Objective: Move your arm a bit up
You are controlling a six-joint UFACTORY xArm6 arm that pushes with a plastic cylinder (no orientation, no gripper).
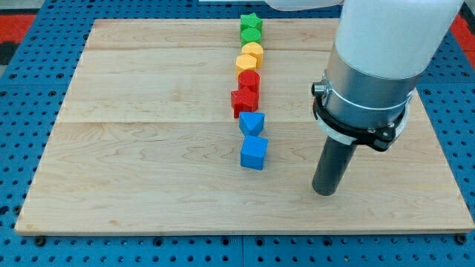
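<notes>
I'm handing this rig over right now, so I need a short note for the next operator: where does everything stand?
My tip rests on the board, near the view's bottom right, touching no block.
The blocks form one column up the middle: green star, green block, yellow blocks, red blocks, blue blocks. The lowest blue cube is nearest, to the tip's left, well apart.
Job: move the arm a bit toward the view's top. One frame cannot show whether that has begun. The way up looks clear.
</notes>
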